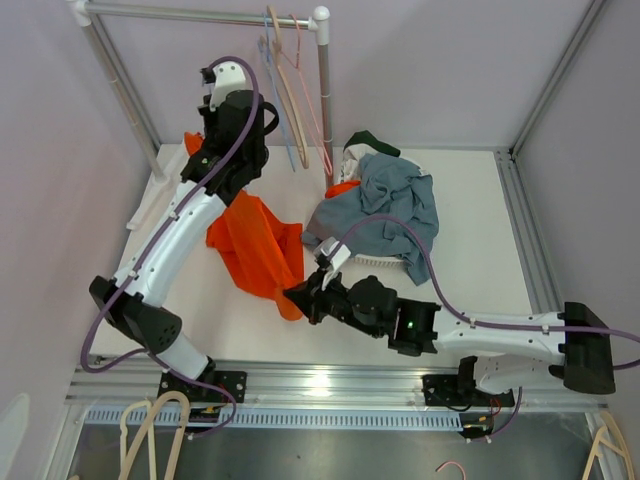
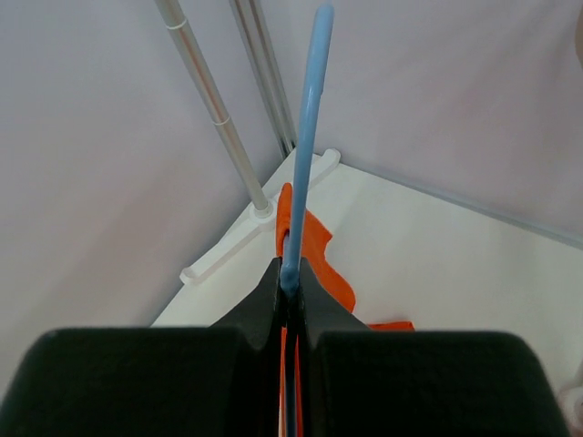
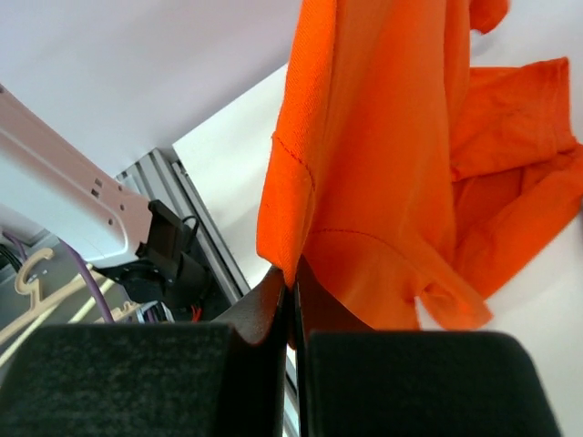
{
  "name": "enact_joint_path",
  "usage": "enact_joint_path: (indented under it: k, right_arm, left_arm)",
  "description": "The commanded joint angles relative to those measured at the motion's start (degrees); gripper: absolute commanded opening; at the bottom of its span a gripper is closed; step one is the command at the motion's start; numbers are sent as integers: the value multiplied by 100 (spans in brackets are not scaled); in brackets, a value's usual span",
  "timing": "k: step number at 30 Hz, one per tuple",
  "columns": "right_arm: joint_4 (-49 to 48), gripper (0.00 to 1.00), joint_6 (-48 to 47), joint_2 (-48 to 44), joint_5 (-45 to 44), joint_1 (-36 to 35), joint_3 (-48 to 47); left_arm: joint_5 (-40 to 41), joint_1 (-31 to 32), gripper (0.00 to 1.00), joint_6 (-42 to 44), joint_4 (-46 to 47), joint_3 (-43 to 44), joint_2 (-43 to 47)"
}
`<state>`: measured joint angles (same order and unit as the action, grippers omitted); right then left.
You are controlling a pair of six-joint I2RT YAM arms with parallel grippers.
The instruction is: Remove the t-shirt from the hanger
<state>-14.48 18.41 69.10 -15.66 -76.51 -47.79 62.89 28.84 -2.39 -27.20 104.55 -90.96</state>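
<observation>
The orange t-shirt (image 1: 255, 245) hangs from a blue hanger (image 2: 305, 137) down to the table. My left gripper (image 1: 208, 152) is raised at the back left and is shut on the hanger's lower stem (image 2: 291, 273); orange cloth (image 2: 314, 246) shows under and between the fingers. In the top view the arm hides the hanger. My right gripper (image 1: 295, 297) is raised near the table's front middle. It is shut on the shirt's lower hem (image 3: 293, 284), and the cloth (image 3: 383, 155) stretches up from it.
A white basket (image 1: 385, 262) heaped with grey-blue and other clothes (image 1: 385, 205) stands right of the shirt. A clothes rail (image 1: 200, 14) at the back carries several hangers (image 1: 290, 90). Its right post (image 1: 323, 90) stands mid-table. More hangers (image 1: 150, 430) lie below the front rail.
</observation>
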Motion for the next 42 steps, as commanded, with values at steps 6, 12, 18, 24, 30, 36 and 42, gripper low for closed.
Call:
enact_joint_path:
  k: [6, 12, 18, 24, 30, 36, 42]
  right_arm:
    - [1017, 0, 233, -236, 99, -813, 260]
    - [2062, 0, -179, -942, -489, -822, -115]
    - [1967, 0, -1225, -363, -500, -279, -1205]
    - [1782, 0, -1814, 411, -350, 136, -2276]
    - [1958, 0, -2175, 710, -130, 505, -3147]
    - [2317, 0, -2211, 737, -113, 523, -3658]
    - [2634, 0, -1956, 517, -86, 348, -3685]
  left_arm:
    - [189, -370, 1, 1048, 1507, 804, -89]
    - [-22, -432, 1, 244, 815, 725, 16]
    - [-936, -292, 1, -1297, -804, 111, 789]
    - [-1244, -186, 1, -1781, -1287, -504, 1316]
    - [-1640, -186, 1, -2037, -1279, -1068, 1449]
    - [-1623, -203, 1, -2099, -1007, -1438, 1125]
    - [-1657, -545, 1, -2177, -848, -955, 159]
